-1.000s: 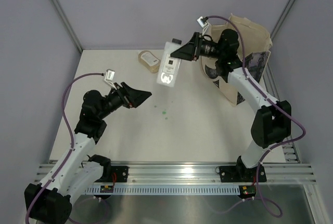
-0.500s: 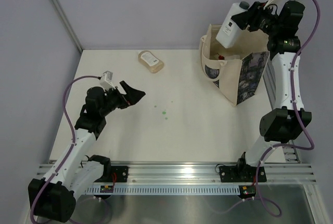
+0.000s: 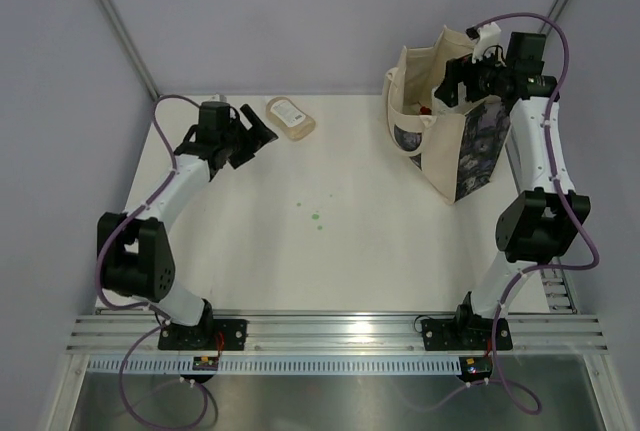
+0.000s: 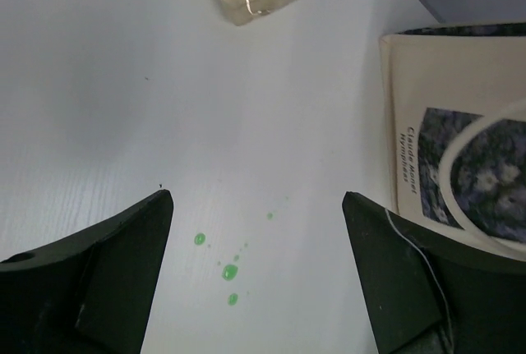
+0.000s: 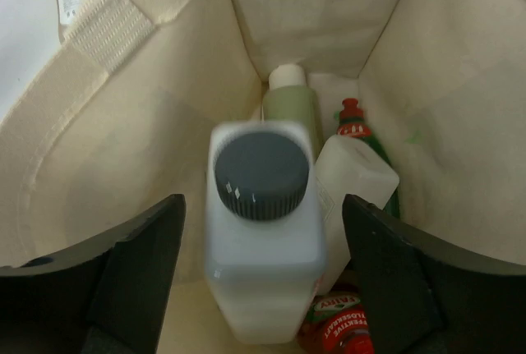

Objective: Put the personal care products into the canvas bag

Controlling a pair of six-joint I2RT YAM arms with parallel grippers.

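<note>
While poised over the mouth of the canvas bag (image 3: 470, 151) at the far right corner of the table (image 3: 350, 261), grips nothing: right gripper (image 3: 452, 86) spread wide, both fingers (image 5: 140, 272) clear of the clear black-capped bottle (image 5: 261, 239) between them. Bottle blurred, upright, cap up, inside the bag's cream walls. Deeper in the bag, behind and beside it: pale-green white-capped bottle (image 5: 289, 103), green red-capped bottle (image 5: 355, 124), a second translucent bottle (image 5: 355, 177) with its cap hidden, and a red bottle (image 5: 333, 321) lowest in the right wrist view. Left gripper (image 3: 256, 143) likewise open and empty, well above the table's far left part. Ahead of its fingers, near but not touching: beige bottle (image 3: 290, 117), flat by the far edge. Mid-table, a few green drops (image 3: 315, 216).
</note>
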